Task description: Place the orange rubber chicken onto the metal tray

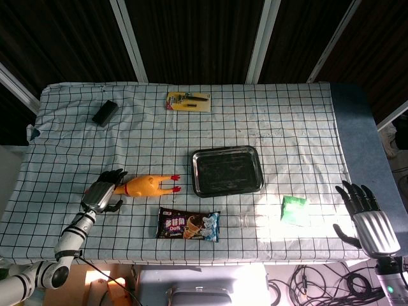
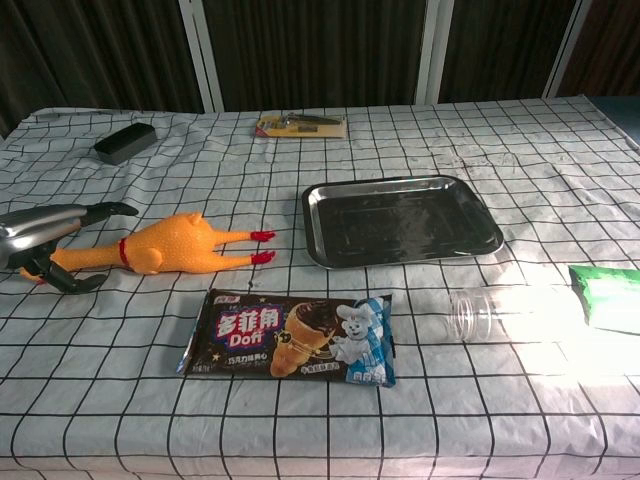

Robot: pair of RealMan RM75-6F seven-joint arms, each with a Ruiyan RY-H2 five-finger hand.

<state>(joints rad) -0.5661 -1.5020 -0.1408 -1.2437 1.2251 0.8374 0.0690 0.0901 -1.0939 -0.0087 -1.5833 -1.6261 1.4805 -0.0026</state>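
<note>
The left hand (image 2: 45, 245) has its dark fingers around the head end of the soft orange rubber chicken (image 2: 170, 246), which lies on its side on the checked tabletop (image 1: 287, 115); whether the grip has closed is unclear. It should close firmly before lifting (rubber flexes), then carry it right to the shallow, shiny rectangular metal tray (image 1: 255, 185). The right hand (image 1: 366, 213) hangs with fingers spread, holding nothing.

— What's lying past the fingers (image 1: 115, 174) of the left hand (image 1: 102, 194)?

— A Doff snack packet (image 2: 290, 338) just in front of them, nearer us. Well beyond them, at the far edge, there's a black block (image 2: 125, 143) and, further along, a yellow card of tools (image 2: 300, 125).

— And by the right hand (image 1: 373, 226)?

— A green packet (image 1: 294, 210) lies near its fingers (image 1: 357, 194), on the inner side. A clear plastic cup (image 2: 480, 312) lies tipped over just to the left of that. All on a checked tablecloth (image 1: 287, 127).
</note>
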